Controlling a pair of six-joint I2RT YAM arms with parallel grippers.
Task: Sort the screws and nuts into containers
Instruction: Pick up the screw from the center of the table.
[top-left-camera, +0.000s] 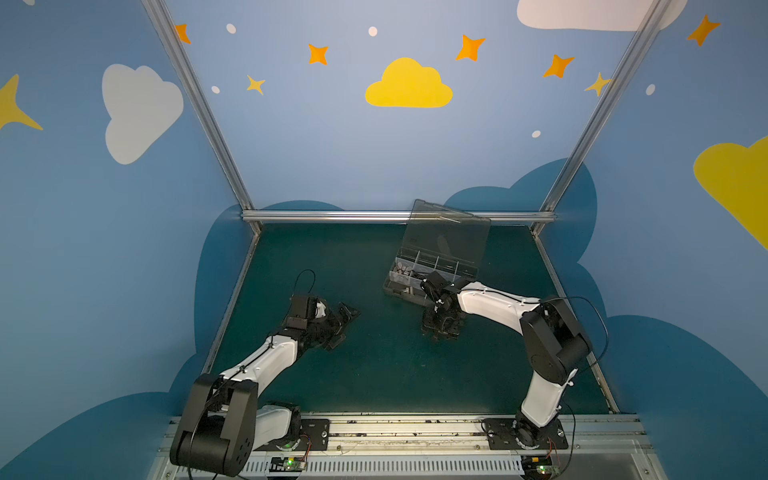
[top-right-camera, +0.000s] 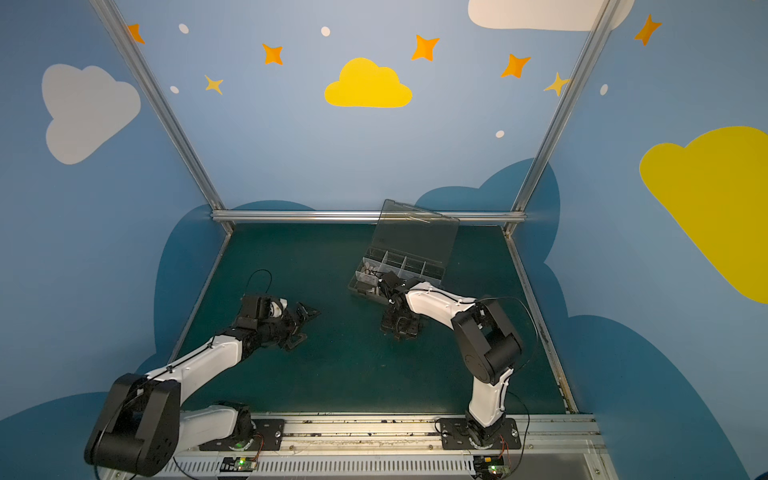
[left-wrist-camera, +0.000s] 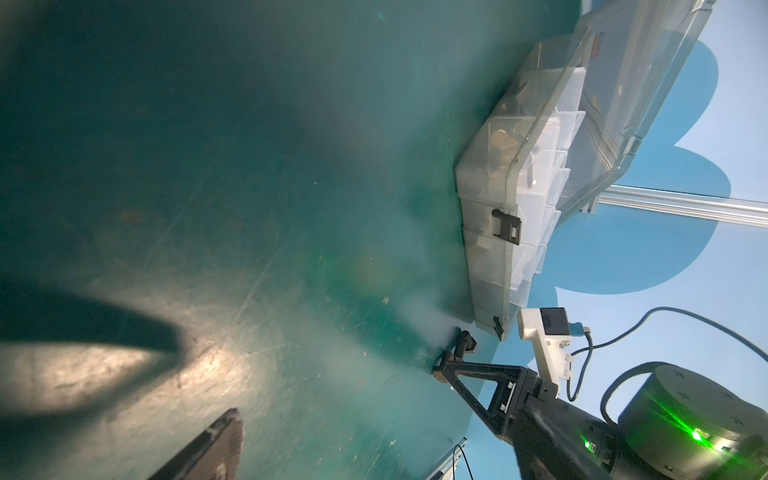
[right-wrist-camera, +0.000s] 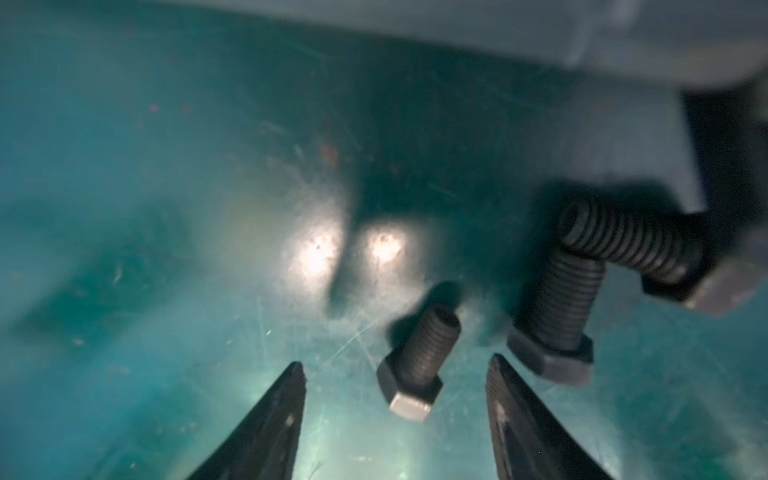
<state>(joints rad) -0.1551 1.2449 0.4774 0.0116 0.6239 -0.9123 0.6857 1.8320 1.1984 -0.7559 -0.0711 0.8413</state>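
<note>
progress: late, by my judgement | done: pieces (top-left-camera: 401, 268) lie in box (left-wrist-camera: 486, 199) cells | left: three black screws on mat (top-left-camera: 374, 365) | small screw (right-wrist-camera: 419, 361) between right gripper (right-wrist-camera: 395, 361) open jaws, ungripped | two bigger screws (right-wrist-camera: 557, 307) just outside one jaw, seemingly touching | left gripper (top-left-camera: 347, 326): jaws wide, empty, well apart from screws

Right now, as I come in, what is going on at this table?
The robot is sorting fasteners into a clear organizer box, whose lid stands open. The right gripper is down at the green table just in front of the box. Its open jaws stand on either side of a small black screw, which it has not yet gripped. Two larger black screws lie beside it, nearer the box. The left gripper is open and empty, off to the side.
</note>
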